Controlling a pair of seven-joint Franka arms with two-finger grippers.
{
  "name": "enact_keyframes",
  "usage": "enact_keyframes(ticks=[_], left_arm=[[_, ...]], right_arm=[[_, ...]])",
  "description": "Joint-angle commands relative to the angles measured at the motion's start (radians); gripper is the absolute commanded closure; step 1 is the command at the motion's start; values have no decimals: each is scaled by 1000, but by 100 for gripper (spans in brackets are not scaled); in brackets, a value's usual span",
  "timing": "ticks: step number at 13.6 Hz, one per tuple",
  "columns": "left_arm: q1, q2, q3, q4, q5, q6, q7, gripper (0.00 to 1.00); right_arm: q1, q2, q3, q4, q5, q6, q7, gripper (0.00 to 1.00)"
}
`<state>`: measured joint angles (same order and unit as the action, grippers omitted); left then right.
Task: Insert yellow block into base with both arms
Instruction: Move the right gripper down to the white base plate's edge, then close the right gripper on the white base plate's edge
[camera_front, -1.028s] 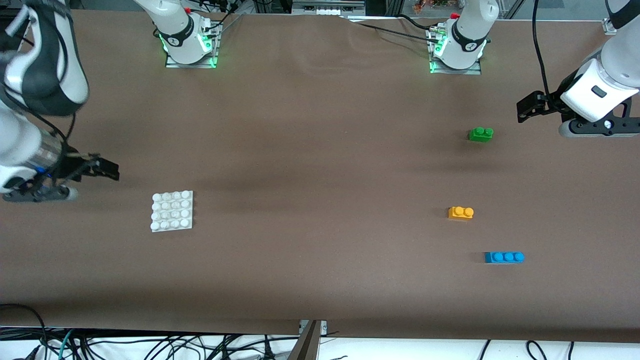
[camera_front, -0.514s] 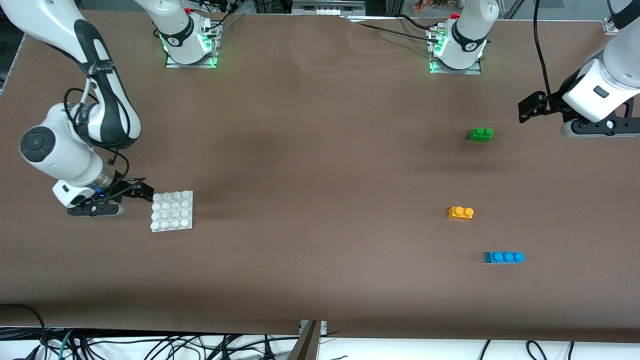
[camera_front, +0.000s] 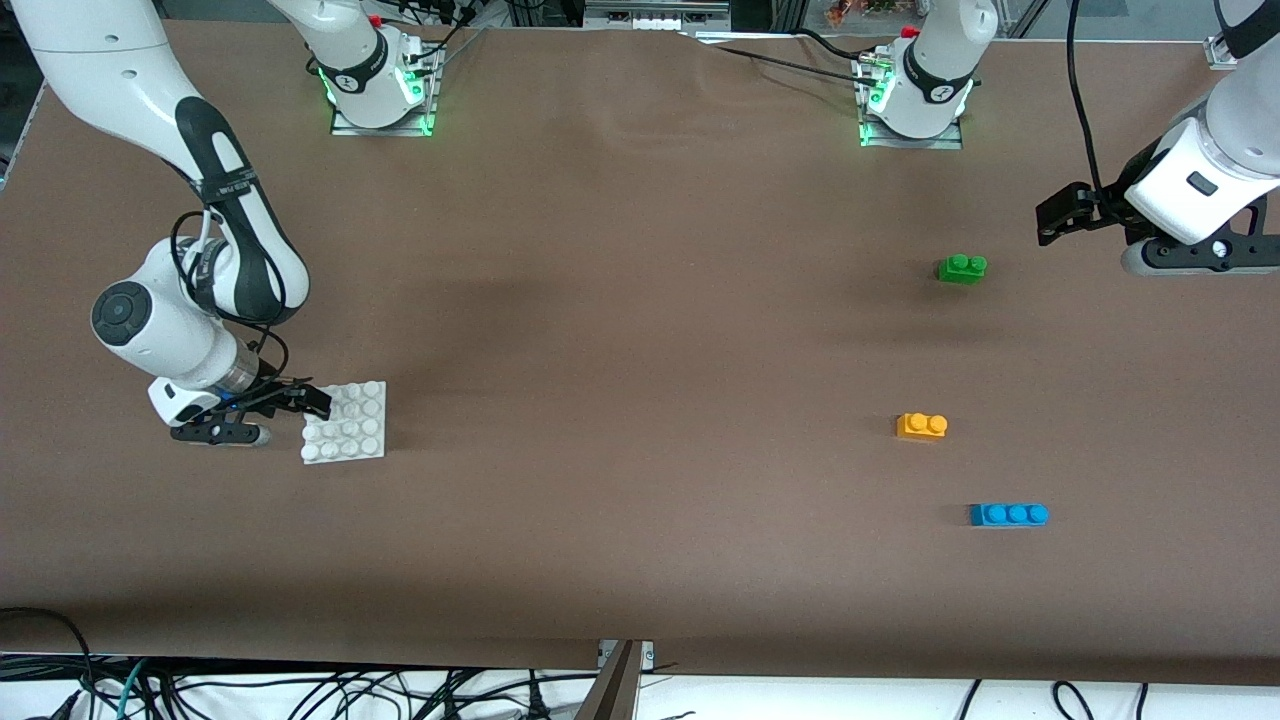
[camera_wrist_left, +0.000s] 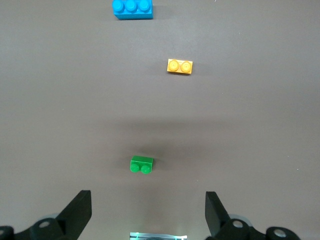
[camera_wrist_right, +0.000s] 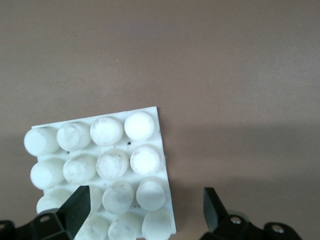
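The yellow block lies on the table toward the left arm's end, studs up; it also shows in the left wrist view. The white base lies toward the right arm's end. My right gripper is open and empty, low over the base's edge at the right arm's end. In the right wrist view the base fills the space under the open right gripper. My left gripper is open and empty, up over the table near the green brick, apart from the yellow block. The left gripper holds nothing.
A green two-stud brick lies farther from the front camera than the yellow block, and shows in the left wrist view. A blue three-stud brick lies nearer, also in that view. Brown table cover.
My right arm has swung in from the table's end and come down, bringing its gripper to the base's edge. The left arm has barely moved. The bricks and base stayed put.
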<state>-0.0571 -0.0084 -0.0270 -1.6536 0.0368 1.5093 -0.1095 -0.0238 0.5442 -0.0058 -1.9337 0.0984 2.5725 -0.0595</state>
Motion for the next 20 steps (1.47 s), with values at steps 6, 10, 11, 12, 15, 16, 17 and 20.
enact_keyframes(ticks=[6, 10, 11, 12, 15, 16, 17, 20], left_arm=[[7, -4, -1, 9, -25, -14, 16, 0], [10, -4, -1, 9, -25, -15, 18, 0], [8, -4, -1, 9, -25, -15, 16, 0], [8, -4, -1, 9, -25, -14, 16, 0], [10, -4, -1, 9, -25, -15, 17, 0], [10, -4, -1, 9, -25, -14, 18, 0], [8, -4, -1, 9, -25, -14, 18, 0], [8, -4, -1, 9, -25, -14, 16, 0]], right_arm=[[-4, 80, 12, 55, 21, 60, 0, 0], [-1, 88, 16, 62, 20, 60, 13, 0], [1, 94, 18, 62, 20, 61, 13, 0], [1, 100, 23, 62, 20, 69, 13, 0], [1, 109, 29, 55, 20, 90, 10, 0], [1, 109, 29, 52, 20, 90, 4, 1], [1, 109, 29, 51, 20, 89, -5, 2], [-1, 103, 27, 62, 12, 81, -38, 7]])
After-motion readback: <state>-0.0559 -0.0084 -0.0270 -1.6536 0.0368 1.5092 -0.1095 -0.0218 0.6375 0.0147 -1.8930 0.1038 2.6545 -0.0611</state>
